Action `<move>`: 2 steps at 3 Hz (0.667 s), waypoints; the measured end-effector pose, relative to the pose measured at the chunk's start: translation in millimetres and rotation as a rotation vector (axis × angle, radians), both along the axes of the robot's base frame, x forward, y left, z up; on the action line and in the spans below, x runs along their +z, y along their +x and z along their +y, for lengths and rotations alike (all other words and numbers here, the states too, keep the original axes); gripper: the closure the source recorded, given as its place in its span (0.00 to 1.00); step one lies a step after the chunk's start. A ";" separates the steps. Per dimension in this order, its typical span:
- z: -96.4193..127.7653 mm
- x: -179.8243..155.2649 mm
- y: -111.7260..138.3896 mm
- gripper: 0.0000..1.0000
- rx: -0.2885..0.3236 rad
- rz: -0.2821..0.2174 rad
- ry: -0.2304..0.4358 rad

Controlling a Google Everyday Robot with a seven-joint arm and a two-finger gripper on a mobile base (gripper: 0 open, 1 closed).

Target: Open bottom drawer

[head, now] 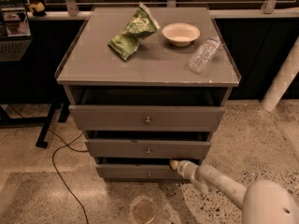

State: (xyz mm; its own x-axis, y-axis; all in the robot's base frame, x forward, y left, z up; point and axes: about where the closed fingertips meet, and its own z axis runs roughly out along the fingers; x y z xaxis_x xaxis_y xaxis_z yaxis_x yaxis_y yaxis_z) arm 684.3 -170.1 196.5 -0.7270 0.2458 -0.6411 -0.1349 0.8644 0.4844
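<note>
A grey cabinet with three drawers stands in the middle of the camera view. The bottom drawer (pixel 140 172) is the lowest and narrowest, with a small round knob (pixel 149 174); it stands pulled out a little, with a dark gap above its front. My gripper (pixel 174 164), at the end of a white arm coming from the lower right, is at the drawer's top edge, right of the knob. The middle drawer (pixel 147 149) and top drawer (pixel 147 118) above it also stand slightly out.
On the cabinet top (pixel 93 64) lie a green chip bag (pixel 132 31), a white bowl (pixel 181 33) and a clear plastic bottle (pixel 204 55). A black cable (pixel 60 167) trails on the floor at left. A white post (pixel 282 78) stands at right.
</note>
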 end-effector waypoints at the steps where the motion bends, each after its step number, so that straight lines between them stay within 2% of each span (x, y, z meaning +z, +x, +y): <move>1: -6.8 -1.0 -5.9 1.00 0.001 0.032 -0.005; 2: -6.8 -0.2 -6.0 1.00 0.001 0.032 -0.005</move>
